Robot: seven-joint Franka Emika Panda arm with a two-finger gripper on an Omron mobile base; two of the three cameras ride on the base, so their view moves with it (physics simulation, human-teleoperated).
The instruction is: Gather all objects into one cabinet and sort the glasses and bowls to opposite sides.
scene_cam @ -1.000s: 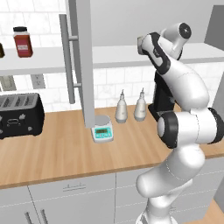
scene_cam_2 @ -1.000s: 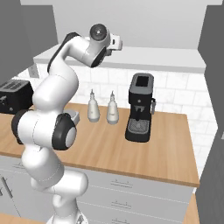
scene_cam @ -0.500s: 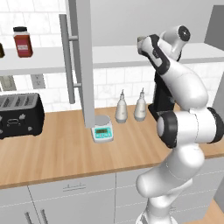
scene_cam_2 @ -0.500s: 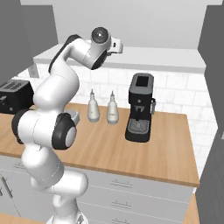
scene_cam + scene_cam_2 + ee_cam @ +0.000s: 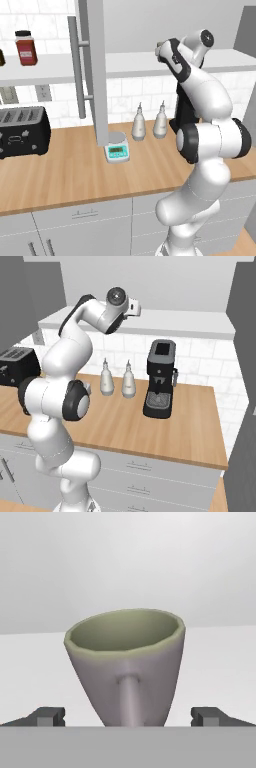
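Between the two dark fingertips (image 5: 50,716) of the hand (image 5: 129,718) stands the grey-green mug (image 5: 126,662), upright on the white shelf board (image 5: 30,662) of the open cabinet, its handle turned straight toward the hand. The jaws stand spread as wide as they go, one tip on each side of the mug and both apart from its wall; nothing is grasped and nothing is touched.

The step in hand looks like the reach for this mug. To do it well, the hand should keep the mug centred between the tips and go forward level, so that neither tip clips the flaring wall first and tips the mug. The handle, facing the hand, may get in the way, so the pinch is best taken across the body, low on the narrower foot, where the taper will not squeeze the mug out upward.

In the right base view the hand (image 5: 136,306) is up at shelf height above the coffee machine (image 5: 160,378), which stands on the wooden surface (image 5: 190,426) below.
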